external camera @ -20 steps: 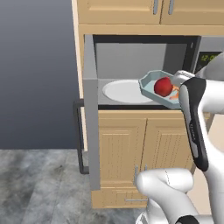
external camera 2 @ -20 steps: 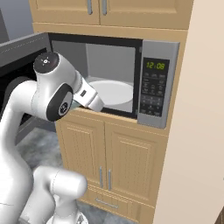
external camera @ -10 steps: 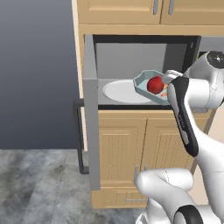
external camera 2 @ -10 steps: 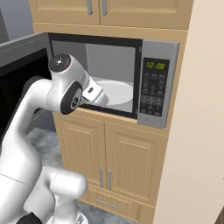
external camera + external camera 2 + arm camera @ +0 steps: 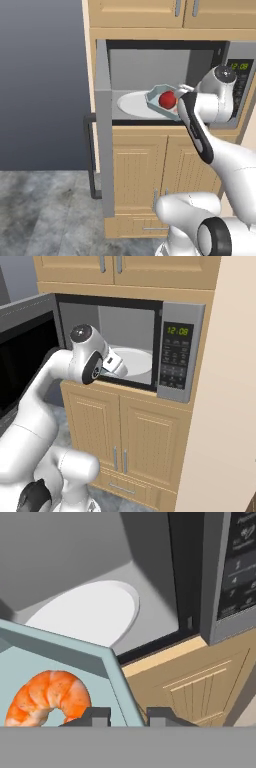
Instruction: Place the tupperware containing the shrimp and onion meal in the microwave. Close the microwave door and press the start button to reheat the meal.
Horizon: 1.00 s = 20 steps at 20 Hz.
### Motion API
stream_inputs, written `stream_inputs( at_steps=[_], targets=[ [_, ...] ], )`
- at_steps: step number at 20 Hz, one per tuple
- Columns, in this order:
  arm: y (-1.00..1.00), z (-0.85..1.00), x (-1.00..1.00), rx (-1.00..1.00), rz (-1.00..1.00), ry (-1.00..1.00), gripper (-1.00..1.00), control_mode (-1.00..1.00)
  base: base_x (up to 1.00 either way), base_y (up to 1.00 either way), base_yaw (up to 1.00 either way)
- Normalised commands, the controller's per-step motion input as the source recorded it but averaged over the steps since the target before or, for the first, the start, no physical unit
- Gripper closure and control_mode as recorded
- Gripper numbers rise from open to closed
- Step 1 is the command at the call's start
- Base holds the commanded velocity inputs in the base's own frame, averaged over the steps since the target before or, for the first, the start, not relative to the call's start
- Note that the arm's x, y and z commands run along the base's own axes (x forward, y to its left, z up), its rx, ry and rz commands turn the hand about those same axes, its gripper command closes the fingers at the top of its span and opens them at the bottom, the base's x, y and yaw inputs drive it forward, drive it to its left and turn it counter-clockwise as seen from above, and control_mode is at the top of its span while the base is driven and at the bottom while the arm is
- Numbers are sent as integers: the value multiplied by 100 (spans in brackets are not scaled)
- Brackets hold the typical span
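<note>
At the microwave [image 5: 235, 70] mouth, gripper [image 5: 122, 716] pinches the near wall of the tupperware [image 5: 156, 97], a pale blue-grey smooth plastic tray, over the edge of a round white plate [image 5: 132, 105]. Glossy red onion [image 5: 167, 100] and ribbed orange shrimp [image 5: 49, 697] sit inside. Silver-grey microwave door [image 5: 102, 130] hangs open; green clock reads 12:08.
</note>
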Motion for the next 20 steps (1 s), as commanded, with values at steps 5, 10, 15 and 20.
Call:
stream_inputs(
  at_steps=[5, 10, 15, 20],
  targets=[
    [0, -31, 47, 0, 0, 0, 100, -100, 0, 0, 0],
    [0, -1, 46, 0, -1, 8, 100, -100, 0, 0, 0],
    [-11, 0, 48, 0, -4, 4, 100, -100, 0, 0, 0],
    [-13, -2, 48, 0, -5, 0, 100, -100, 0, 0, 0]
  ],
)
